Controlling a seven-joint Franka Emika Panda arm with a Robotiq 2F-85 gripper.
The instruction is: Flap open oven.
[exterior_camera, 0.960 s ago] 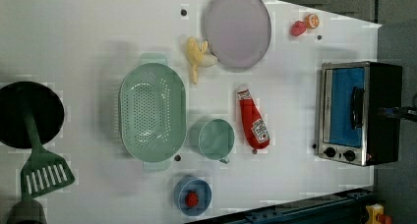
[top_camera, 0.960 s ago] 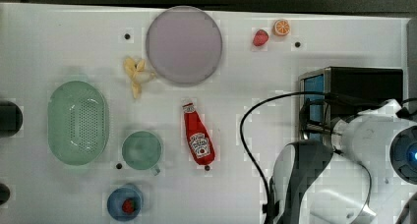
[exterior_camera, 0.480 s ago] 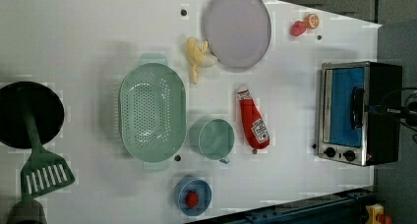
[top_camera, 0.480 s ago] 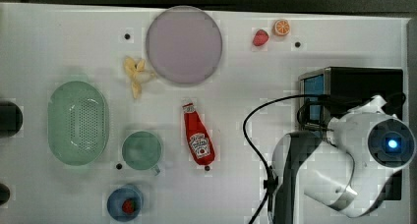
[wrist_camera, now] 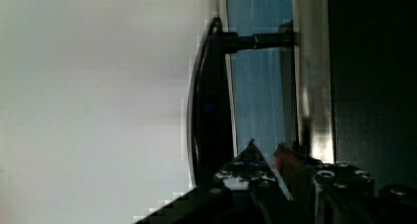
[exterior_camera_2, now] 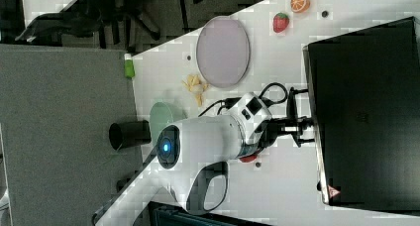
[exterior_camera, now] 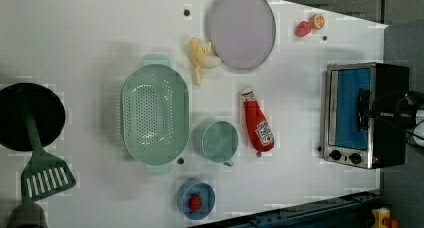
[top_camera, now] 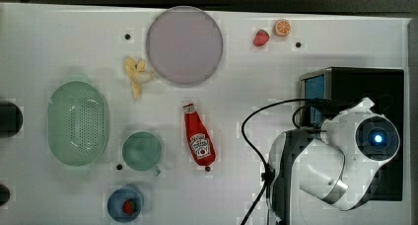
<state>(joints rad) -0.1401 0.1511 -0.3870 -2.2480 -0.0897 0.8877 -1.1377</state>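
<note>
The oven (exterior_camera: 350, 113) stands at the left view's right, a black box with a silver front frame, blue glass door and black knobs; the door looks closed. My gripper (exterior_camera: 372, 110) reaches in from the left view's right, right at the dark bar handle (wrist_camera: 211, 111). In the wrist view my gripper (wrist_camera: 268, 153) has its fingertips a narrow gap apart, between the bar and the silver frame, with nothing seen between them. The right view has the gripper (exterior_camera_2: 307, 124) against the oven (exterior_camera_2: 366, 112) front edge. My white arm (top_camera: 345, 156) covers part of the oven (top_camera: 365, 82).
On the white table (top_camera: 59, 42), left of the oven in the top view, lie a ketchup bottle (top_camera: 198, 138), green cup (top_camera: 142, 151), green colander (top_camera: 79, 122), lilac plate (top_camera: 184, 45), banana (top_camera: 135, 76), strawberry (top_camera: 261, 37) and orange slice (top_camera: 282, 27).
The arm has moved down at the oven, and in the left view the gripper is still by the door handle. The door has not moved.
</note>
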